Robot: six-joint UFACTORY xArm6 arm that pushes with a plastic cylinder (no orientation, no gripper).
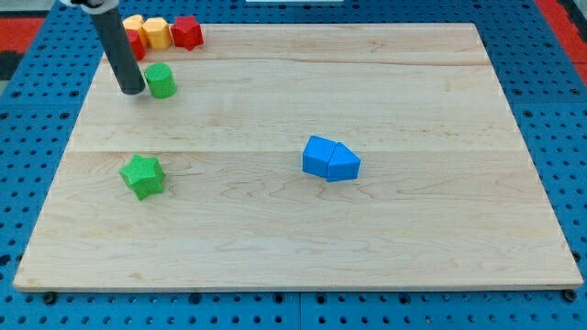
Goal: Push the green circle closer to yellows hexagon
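Observation:
The green circle (161, 81) stands near the board's top left. My tip (132, 92) rests just to the left of it, almost touching. The yellow hexagon (156, 33) sits at the top edge, above the green circle, with a gap between them. Next to the hexagon on its left lies another yellow block (134, 23), partly hidden by the rod, and a red block (136, 43) behind the rod. A red block (187, 32) touches the hexagon's right side.
A green star (142, 175) lies at the view's left, below the circle. Two blue blocks (330, 159) sit together near the middle. The wooden board (413, 82) lies on a blue pegboard.

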